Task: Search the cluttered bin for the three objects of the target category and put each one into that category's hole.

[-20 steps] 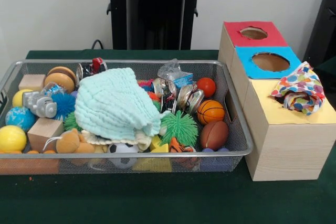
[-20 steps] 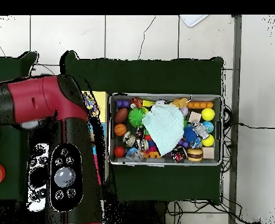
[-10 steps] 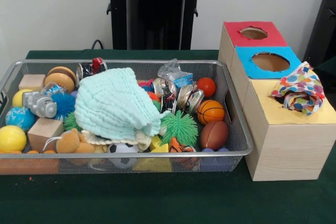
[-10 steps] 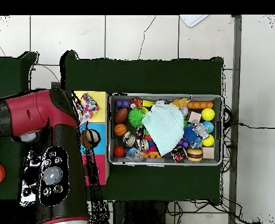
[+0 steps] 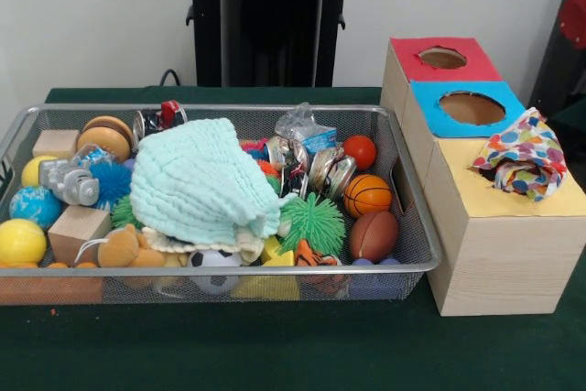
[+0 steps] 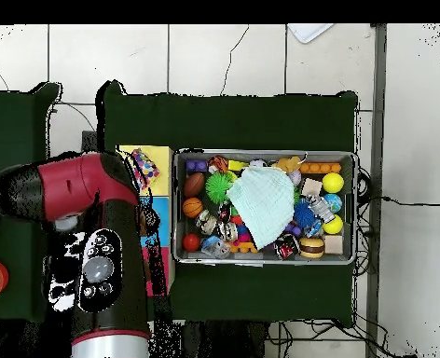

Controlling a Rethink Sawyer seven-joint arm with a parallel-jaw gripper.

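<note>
One spotted fabric piece (image 5: 524, 155) lies bunched on the yellow top of the nearest wooden box (image 5: 494, 199), covering its hole, which is hidden. It also shows in the overhead view (image 6: 145, 168) beside the arm. The wire-mesh bin (image 5: 275, 109) is full of toys, with the mint cloth (image 5: 197, 185) heaped in its middle. No other spotted piece shows in the bin. My red arm (image 6: 84, 186) hangs over the boxes in the overhead view, and a red part of it (image 5: 575, 17) shows at the front view's top right edge. My gripper shows in neither view.
The blue-topped box's hole (image 5: 472, 108) and the red-topped box's hole (image 5: 442, 58) stand behind the yellow one. A cream cloth (image 5: 197, 243) peeks out under the mint cloth. Balls, wooden blocks, a green spiky ball (image 5: 313, 222) and shiny cans fill the bin (image 6: 261, 153).
The arm has shifted in the overhead view, and a red part of it has come in at the front view's top right edge. The fabric and the bin's contents have not moved.
</note>
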